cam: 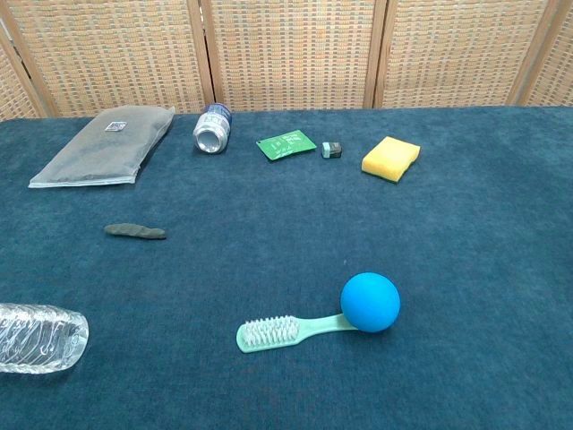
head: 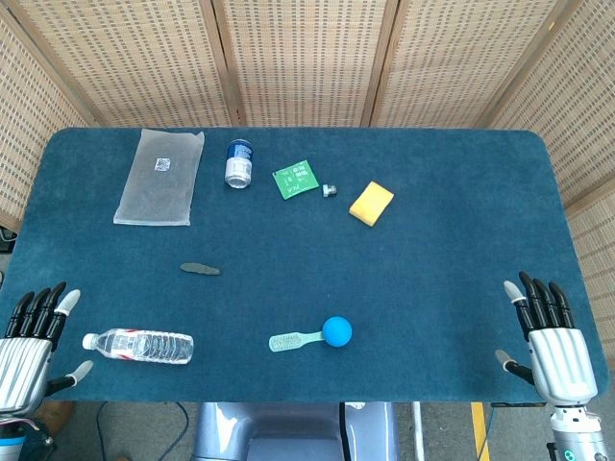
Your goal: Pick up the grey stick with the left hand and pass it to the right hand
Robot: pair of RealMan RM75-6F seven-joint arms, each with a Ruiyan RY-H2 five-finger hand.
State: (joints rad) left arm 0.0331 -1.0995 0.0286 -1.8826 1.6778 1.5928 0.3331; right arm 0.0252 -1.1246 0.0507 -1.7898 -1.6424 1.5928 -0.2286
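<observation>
The grey stick (head: 200, 269) (cam: 135, 231) lies flat on the blue table cloth, left of centre, with nothing touching it. My left hand (head: 29, 346) hovers at the table's near left corner, fingers apart and empty, well below and left of the stick. At the near right corner hovers my right hand (head: 550, 341), also spread and holding nothing. Neither hand shows in the chest view.
A water bottle (head: 139, 345) lies near my left hand. A green brush (head: 293, 339) and blue ball (head: 336, 330) lie front centre. At the back are a grey pouch (head: 159, 177), a can (head: 238, 163), a green card (head: 297, 180), a small block (head: 329, 191) and a yellow sponge (head: 371, 204).
</observation>
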